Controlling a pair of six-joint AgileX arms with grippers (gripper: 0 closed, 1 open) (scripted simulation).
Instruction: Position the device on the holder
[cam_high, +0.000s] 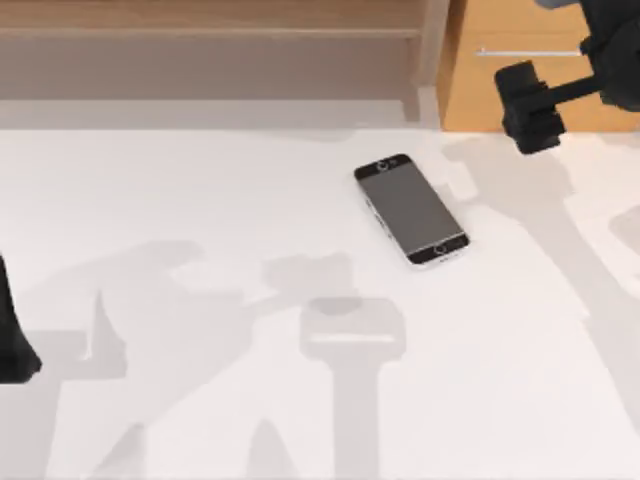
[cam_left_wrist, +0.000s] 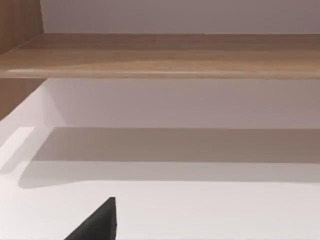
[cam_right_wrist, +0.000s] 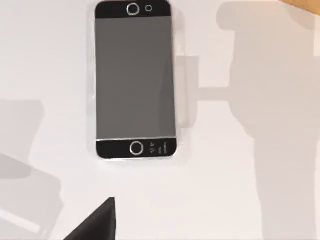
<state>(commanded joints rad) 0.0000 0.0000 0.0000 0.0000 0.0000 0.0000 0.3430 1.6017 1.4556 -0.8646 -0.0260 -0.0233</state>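
White matte worktop (cam_high: 200, 200) fills most of the top view, smooth, plain, with soft grey shadows of arms across it. Behind it, along the far edge, runs a light wood ledge (cam_high: 210, 40) with visible grain, and at the far right an orange-brown wood cabinet panel (cam_high: 500, 60) with a thin pale line on it. Left wrist view looks across the white surface to the same wood ledge (cam_left_wrist: 160, 55), with a white wall above it.

Device (cam_high: 411, 209) lies flat on the worktop, screen up, right of centre toward the far edge, set diagonally. Slim rectangle, rounded corners, grey screen, black bands at both ends, silver rim, a round button at one end. Right wrist view shows it from above (cam_right_wrist: 135, 80), flat, touching nothing else.

My right tool (cam_high: 530, 110) hangs at the far right over the worktop's far edge, near the cabinet, black and blocky, well apart from the device; I cannot tell how wide it stands. My left arm (cam_high: 15, 340) sits parked at the left edge, a dark shape; its tool's state I cannot tell. A black wedge shows at the edge of each wrist view (cam_right_wrist: 97, 222).
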